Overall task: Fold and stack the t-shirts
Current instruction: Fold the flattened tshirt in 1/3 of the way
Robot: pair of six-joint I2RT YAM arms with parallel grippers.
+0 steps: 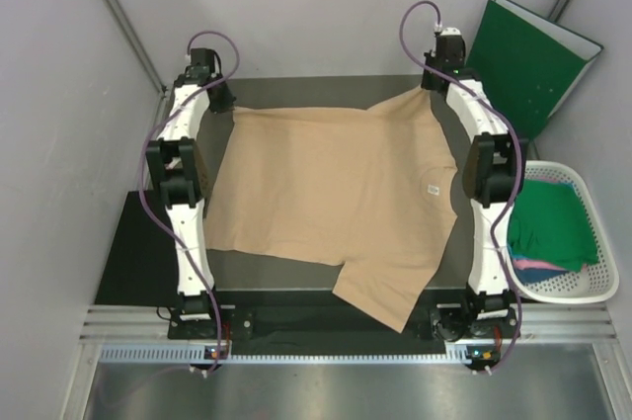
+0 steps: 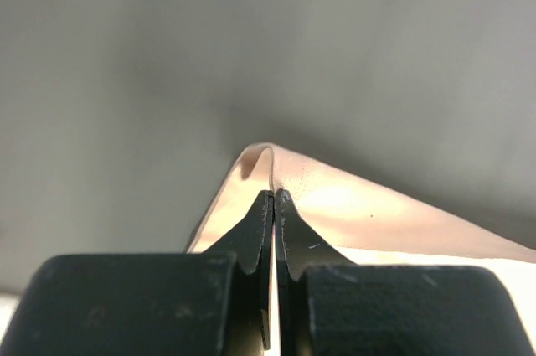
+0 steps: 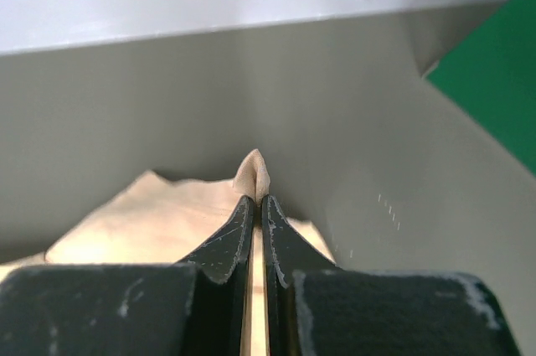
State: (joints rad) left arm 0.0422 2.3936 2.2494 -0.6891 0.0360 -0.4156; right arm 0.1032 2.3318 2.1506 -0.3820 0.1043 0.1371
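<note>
A large pale peach-beige t-shirt (image 1: 336, 193) lies spread across the table, one sleeve (image 1: 387, 294) reaching over the near edge. My left gripper (image 1: 227, 109) is at the shirt's far left corner, and the left wrist view shows this gripper (image 2: 274, 197) shut on a fold of the beige cloth (image 2: 352, 214). At the far right corner my right gripper (image 1: 430, 90) lifts the cloth slightly. Seen from the right wrist, the gripper (image 3: 255, 201) is shut on a pinched peak of the shirt (image 3: 159, 222). More t-shirts sit in a basket: a dark green one (image 1: 548, 222) over pink and blue ones (image 1: 528, 265).
A white mesh basket (image 1: 597, 287) stands to the right of the table, beside the right arm. A stiff dark green folder (image 1: 528, 59) leans in the back right corner. Grey walls close in on the left, back and right. The dark table surface (image 1: 148, 252) shows at the near left.
</note>
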